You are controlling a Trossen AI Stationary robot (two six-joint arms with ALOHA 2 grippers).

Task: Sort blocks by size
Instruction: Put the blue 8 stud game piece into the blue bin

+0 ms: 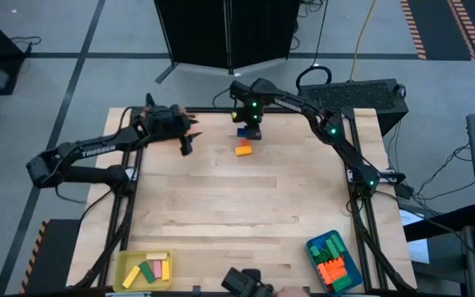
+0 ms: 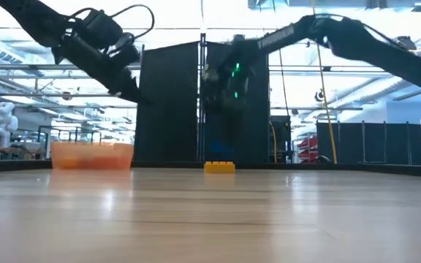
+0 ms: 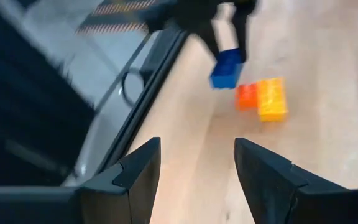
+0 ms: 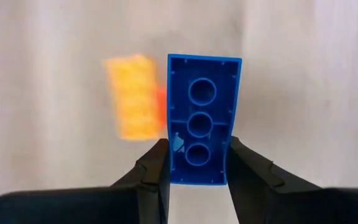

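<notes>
Blue block's (image 4: pixel 202 121) hollow underside shows between right gripper (image 4: pixel 194 165) fingers.

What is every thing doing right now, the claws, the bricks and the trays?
Right gripper: shut on the blue brick, underside showing.
Left gripper: open, holding nothing, above the table's far left.
Yellow brick: lying on the table, next to the orange brick.
Yellow tray: a few bricks inside.
Blue tray: green and orange bricks inside.
</notes>
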